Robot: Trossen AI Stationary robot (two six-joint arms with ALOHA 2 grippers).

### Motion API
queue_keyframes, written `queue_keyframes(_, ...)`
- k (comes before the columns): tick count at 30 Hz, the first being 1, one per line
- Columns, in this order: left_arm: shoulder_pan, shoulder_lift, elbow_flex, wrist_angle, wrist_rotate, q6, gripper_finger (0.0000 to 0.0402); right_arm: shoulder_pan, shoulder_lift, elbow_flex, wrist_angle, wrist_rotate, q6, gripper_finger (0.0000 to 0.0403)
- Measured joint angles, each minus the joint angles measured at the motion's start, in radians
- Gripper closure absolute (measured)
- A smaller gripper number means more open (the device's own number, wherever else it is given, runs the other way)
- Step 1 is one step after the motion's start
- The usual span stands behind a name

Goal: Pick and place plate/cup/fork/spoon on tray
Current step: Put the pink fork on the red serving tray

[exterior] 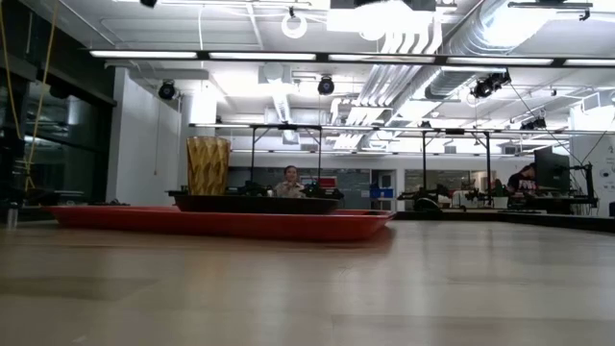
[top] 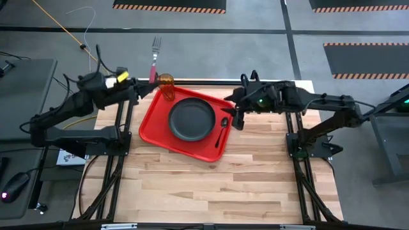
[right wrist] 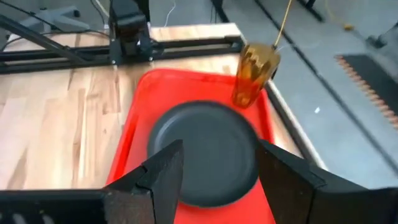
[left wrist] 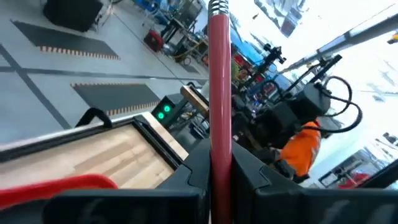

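The red tray (top: 153,124) lies slantwise at the table's far middle. On it rest the black plate (top: 192,119), the amber cup (top: 167,86) upright at its far left corner, and the black spoon (top: 222,130) right of the plate. My left gripper (top: 149,83) is at the table's far edge beside the cup, shut on the pink-handled fork (top: 154,61). My right gripper (top: 235,117) hovers open over the tray's right edge near the spoon's bowl. In the right wrist view its fingers (right wrist: 221,171) stand apart above the plate (right wrist: 205,146). The low view shows tray (exterior: 221,224), plate (exterior: 255,203) and cup (exterior: 208,165). My left gripper pinches the fork's pink handle (left wrist: 219,143) between its two fingers, near the handle's free end. The fingers come level from the table's left and lie across the fork. The fork is lifted clear, its silver head (top: 156,43) pointing out beyond the table's far edge.
Black frame rails (top: 124,128) run along both sides of the table under the arms. Bare wood (top: 211,185) fills the near half of the table. Beyond the far edge lies grey floor with striped mats (top: 169,5). People sit in the room behind (exterior: 288,183).
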Motion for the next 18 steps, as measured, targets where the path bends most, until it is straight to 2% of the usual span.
queue_keyframes(5, -0.063, -0.089, -0.216, 0.194, -0.074, -0.035, 0.0385, -0.020, -0.061, -0.258, 0.241, -0.044, 0.135, 0.0212)
queue_keyframes(11, -0.169, -0.108, -0.394, 0.439, -0.192, -0.078, 0.0385, -0.011, -0.070, -0.540, 0.789, -0.165, 0.400, 0.0212)
queue_keyframes(15, -0.226, -0.076, -0.453, 0.570, -0.223, -0.089, 0.0385, 0.003, -0.018, -0.656, 1.147, -0.173, 0.521, 0.0212)
queue_keyframes(18, -0.256, -0.047, -0.480, 0.616, -0.238, -0.111, 0.0385, 0.008, 0.022, -0.690, 1.319, -0.152, 0.569, 0.0212)
